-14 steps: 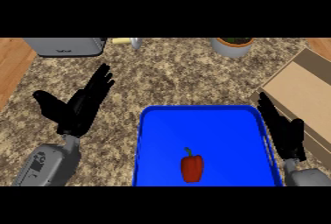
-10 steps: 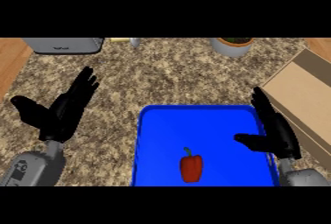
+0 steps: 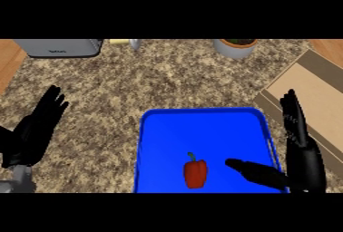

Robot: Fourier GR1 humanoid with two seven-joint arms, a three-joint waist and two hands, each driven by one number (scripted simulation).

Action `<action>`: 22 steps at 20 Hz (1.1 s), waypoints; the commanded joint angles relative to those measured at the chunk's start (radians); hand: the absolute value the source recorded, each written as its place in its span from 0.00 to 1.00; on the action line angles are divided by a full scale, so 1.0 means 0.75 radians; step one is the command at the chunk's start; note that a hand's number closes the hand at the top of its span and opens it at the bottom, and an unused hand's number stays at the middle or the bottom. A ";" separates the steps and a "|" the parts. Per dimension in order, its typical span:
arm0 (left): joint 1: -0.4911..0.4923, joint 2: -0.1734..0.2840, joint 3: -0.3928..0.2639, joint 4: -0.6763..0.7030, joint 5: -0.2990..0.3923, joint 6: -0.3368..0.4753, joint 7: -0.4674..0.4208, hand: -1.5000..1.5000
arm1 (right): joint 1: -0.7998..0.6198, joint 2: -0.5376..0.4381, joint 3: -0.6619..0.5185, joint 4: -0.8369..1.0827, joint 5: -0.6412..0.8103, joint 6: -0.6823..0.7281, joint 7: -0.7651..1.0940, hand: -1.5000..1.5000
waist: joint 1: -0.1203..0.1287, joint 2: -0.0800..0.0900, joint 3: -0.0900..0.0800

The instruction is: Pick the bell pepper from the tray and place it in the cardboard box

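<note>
While the bell pepper [image 3: 195, 173] lies untouched low in the blue tray [image 3: 201, 118], near the bottom centre of the frame, the head view shows the right hand [image 3: 303, 156] at the lower right, fingers straight and together, thumb stretched across the tray's right edge toward the pepper. Nothing is held yet; thumb tip and pepper are near but not touching. Over at the far left, the left hand [image 3: 33, 133] is open and resting above the speckled desk [image 3: 167, 77], fingers up, well apart from the tray.

Upper right of the frame, there's the cardboard box [image 3: 315, 97], just beside the tray's right side — a short carry, by the look of it. Top edge: a grey appliance [image 3: 59, 46] at the left and a pot [image 3: 236, 47] right of centre.

To do this reach well, I'd say the right hand should come lower and further left over the pepper, so fingers and thumb bracket its red body rather than the thin stem, then close before any lift.
</note>
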 commanded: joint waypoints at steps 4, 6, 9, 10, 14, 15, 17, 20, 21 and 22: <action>0.041 0.026 0.036 -0.074 0.025 -0.016 0.043 0.50 | 0.220 -0.182 0.280 -0.364 0.445 0.039 0.241 0.00 | 0.002 0.009 -0.004; 0.068 0.028 0.051 -0.016 0.025 -0.043 -0.009 0.50 | 0.240 -0.300 0.269 -0.309 0.558 0.133 0.371 0.00 | -0.003 0.012 -0.011; 0.019 0.032 0.053 -0.034 0.034 -0.036 0.025 0.50 | 0.237 -0.409 0.268 -0.319 0.727 0.264 0.580 0.00 | -0.003 0.017 -0.013; 0.054 0.024 0.052 -0.004 0.030 -0.060 -0.017 0.50 | 0.205 -0.422 0.252 -0.381 0.743 0.329 0.696 0.00 | 0.009 0.020 -0.014; 0.052 0.020 0.025 -0.065 0.014 -0.040 0.019 0.50 | 0.168 -0.421 0.398 -0.468 0.885 0.578 1.020 0.00 | 0.040 0.018 -0.012; 0.010 0.029 0.031 -0.040 0.015 -0.044 0.032 0.50 | 0.115 -0.408 0.424 -0.469 0.900 0.655 1.094 0.00 | 0.044 0.025 -0.013; 0.013 0.002 0.009 -0.030 -0.002 -0.031 0.029 0.50 | 0.081 -0.351 0.500 -0.522 0.901 0.795 1.273 0.00 | 0.038 0.025 -0.009; -0.032 0.016 0.040 -0.019 0.042 -0.059 0.060 0.50 | -0.076 -0.177 0.595 -0.496 0.912 0.969 1.528 0.00 | 0.055 0.029 -0.007; -0.029 0.010 0.047 0.053 0.026 -0.082 0.001 0.50 | -0.126 -0.109 0.611 -0.422 0.902 1.005 1.582 0.00 | 0.057 0.034 -0.007; -0.016 0.030 0.060 0.000 0.035 -0.089 0.016 0.50 | -0.144 -0.039 0.666 -0.431 0.913 1.054 1.672 0.00 | 0.057 0.027 -0.005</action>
